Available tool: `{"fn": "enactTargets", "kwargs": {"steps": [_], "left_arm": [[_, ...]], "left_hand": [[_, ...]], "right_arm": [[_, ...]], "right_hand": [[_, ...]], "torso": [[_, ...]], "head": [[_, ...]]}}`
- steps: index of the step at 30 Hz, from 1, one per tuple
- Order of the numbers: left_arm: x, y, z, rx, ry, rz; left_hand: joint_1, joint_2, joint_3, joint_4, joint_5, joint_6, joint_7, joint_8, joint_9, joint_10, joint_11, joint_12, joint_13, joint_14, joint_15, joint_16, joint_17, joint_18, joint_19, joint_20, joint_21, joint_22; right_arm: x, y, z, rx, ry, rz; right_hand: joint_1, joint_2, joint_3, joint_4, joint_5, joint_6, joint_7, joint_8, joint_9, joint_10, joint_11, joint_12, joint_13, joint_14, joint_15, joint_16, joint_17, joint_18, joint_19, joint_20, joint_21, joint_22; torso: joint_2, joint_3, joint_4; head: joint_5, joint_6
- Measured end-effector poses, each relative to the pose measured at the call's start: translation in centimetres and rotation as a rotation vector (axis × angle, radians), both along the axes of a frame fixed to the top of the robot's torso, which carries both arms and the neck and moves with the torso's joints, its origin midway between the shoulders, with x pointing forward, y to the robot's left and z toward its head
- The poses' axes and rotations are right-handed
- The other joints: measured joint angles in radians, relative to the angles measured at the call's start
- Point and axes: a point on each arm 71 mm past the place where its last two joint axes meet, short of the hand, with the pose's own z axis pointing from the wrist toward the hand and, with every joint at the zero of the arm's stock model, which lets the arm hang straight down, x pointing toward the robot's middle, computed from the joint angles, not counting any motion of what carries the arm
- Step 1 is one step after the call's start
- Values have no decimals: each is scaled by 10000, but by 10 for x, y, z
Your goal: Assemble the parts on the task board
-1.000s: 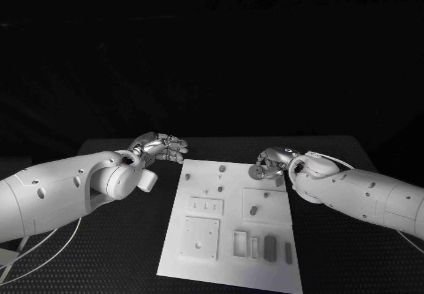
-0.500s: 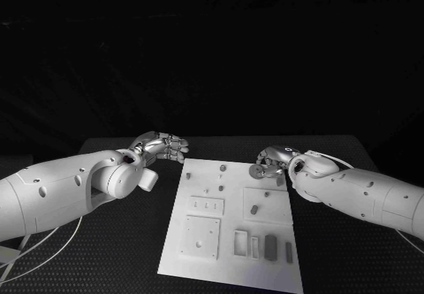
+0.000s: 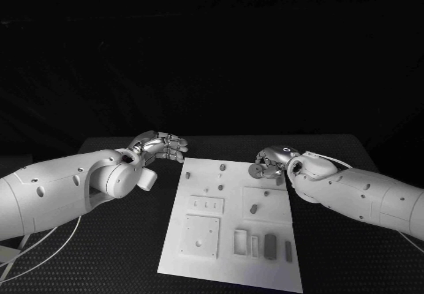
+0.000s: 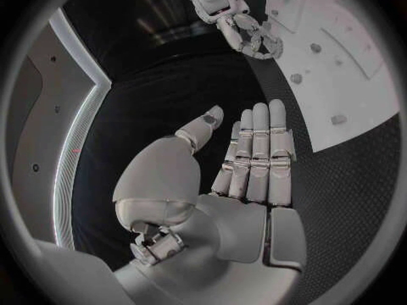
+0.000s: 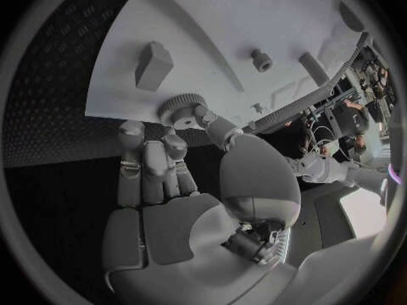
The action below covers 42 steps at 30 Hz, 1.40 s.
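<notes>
At the near end of the board (image 3: 231,245), a row of slots and dark upright parts is sitting untouched, and a raised plate (image 3: 200,236) is lying beside them; further up, a small dark part (image 3: 253,209) is standing on a square panel. Judging from this, most of the assembly is still waiting.

Further back, at the board's far right corner, the right hand (image 3: 267,166) is holding a small toothed gear (image 5: 180,106), pinching it between thumb and a fingertip while the other fingers are lying curled alongside. The gear is hanging at the board's edge, just short of a small peg (image 5: 261,60) and a blocky part (image 5: 152,64) standing on the white surface.

To seat it well, the hand is probably needing to keep the gear flat to the board, line its bore over the intended post, and lower straight rather than at a tilt; which post is meant I cannot tell.

Farthest back on the other side, the left hand (image 3: 162,148) is hovering off the board's far left corner, holding nothing, its fingers (image 4: 258,149) extended side by side and the thumb apart, above the black table (image 3: 106,245).
</notes>
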Motion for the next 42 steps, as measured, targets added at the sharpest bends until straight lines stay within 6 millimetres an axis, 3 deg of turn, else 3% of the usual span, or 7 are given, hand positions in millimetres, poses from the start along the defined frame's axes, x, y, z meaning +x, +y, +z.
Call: {"fn": "enactTargets", "kwargs": {"steps": [5,8,9,10,14,34,42], "left_arm": [[0,0,0,11,-5,1],[0,1,0,18,-7,6],[0,1,0,19,-8,8],[0,1,0,20,-8,7],[0,1,0,25,-10,9],[-1,3,0,35,-7,26],[-1,3,0,39,-6,41]], "left_hand": [[0,0,0,0,0,0,0,0,0,0,0,0,0,0,0,0,11,-4,0,0,0,-1],[0,0,0,0,0,0,0,0,0,0,0,0,-1,21,21,0,11,-6,0,0,0,2],[0,0,0,0,0,0,0,0,0,0,0,0,-1,36,36,0,10,-7,0,0,0,8],[0,0,0,0,0,0,0,0,0,0,0,0,-1,36,36,-34,15,-8,0,0,0,8],[0,0,0,0,0,0,0,0,1,0,0,0,-1,36,36,-38,19,-12,0,0,0,8],[0,0,0,0,0,0,0,0,-7,0,0,-37,6,35,36,-38,40,-74,0,0,0,15],[0,0,0,0,0,0,0,-4,-7,0,0,-37,14,35,35,-38,48,-77,0,0,0,14]], "right_arm": [[-1,1,-1,-112,-86,66],[-1,2,0,-138,-146,112],[-2,2,0,-135,-167,146],[-2,3,-1,-138,-185,176],[-3,3,-1,-158,-283,204],[-11,4,-1,-112,-551,316],[-17,29,21,-186,-976,979]], "right_hand": [[20,20,77,-99,-38,1,-1,3,-2,23,-119,0,-36,-4,-98,0,-10,1,-2,2,0,0],[74,223,54,-140,-64,9,-9,5,-5,51,-208,0,-63,11,-186,0,-19,1,-1,2,0,-1],[103,342,84,-171,-26,71,-71,302,220,76,-250,1,-76,30,-234,0,-34,0,0,3,0,-1],[159,436,95,-182,-19,75,-75,408,283,65,-262,0,-83,19,-246,-1,-41,0,0,4,0,-1],[55,559,68,-209,-18,75,-75,542,284,127,-375,0,-109,41,-361,-1,-54,1,1,4,0,-1],[45,752,78,-279,-27,108,-108,542,283,257,-530,0,-164,120,-437,40,4,2,61,-20,0,-1],[60,764,51,-306,-29,187,-187,546,284,293,-565,0,-179,175,-485,40,32,5,96,-22,0,-2]], "torso": [[-6,5,5],[-9,6,5],[-10,7,5],[-11,7,5],[-12,7,5],[-7,8,1],[-13,0,-9]], "head": [[-21,-10],[-34,-14],[-35,-20],[-41,-20],[-50,-12],[-104,22],[-128,78]]}}
